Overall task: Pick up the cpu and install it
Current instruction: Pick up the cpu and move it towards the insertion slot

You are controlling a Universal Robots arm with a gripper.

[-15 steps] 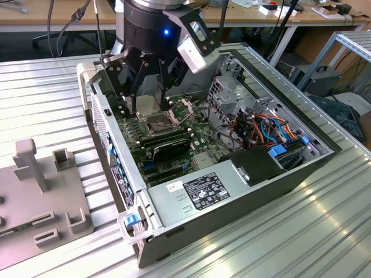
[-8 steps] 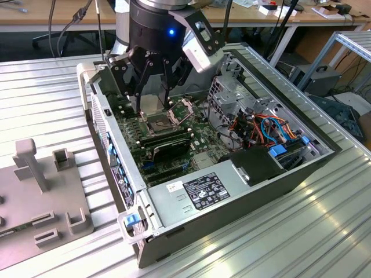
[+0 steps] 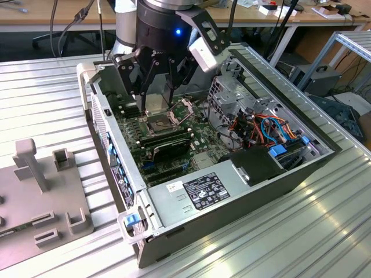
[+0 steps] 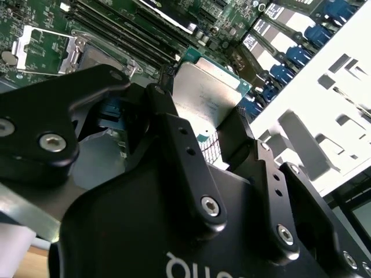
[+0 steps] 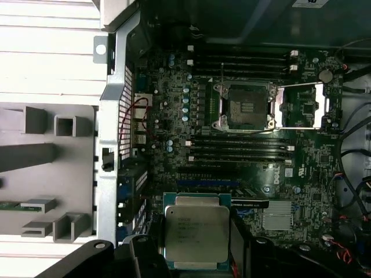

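Observation:
The cpu (image 5: 196, 231), a flat square chip with a dull silver top, is held between the black fingers of my gripper (image 5: 196, 246), which is shut on its edges. It hangs above the motherboard inside the open computer case. In the second wrist view the cpu (image 4: 206, 95) sits tilted between the two fingers (image 4: 168, 116). In the exterior view the gripper (image 3: 155, 101) hovers just above the dark square socket (image 3: 161, 123), whose metal frame is swung open. In the first wrist view the socket (image 5: 243, 106) lies some way off from the chip, with its lid (image 5: 301, 107) folded to the side.
The case wall (image 3: 110, 145) and metal drive cage (image 3: 232, 92) flank the motherboard. Memory slots (image 5: 237, 147) run beside the socket. Orange and blue cables (image 3: 272, 130) lie at the exterior view's right. A grey slotted fixture (image 3: 40, 197) stands outside the case on the ribbed table.

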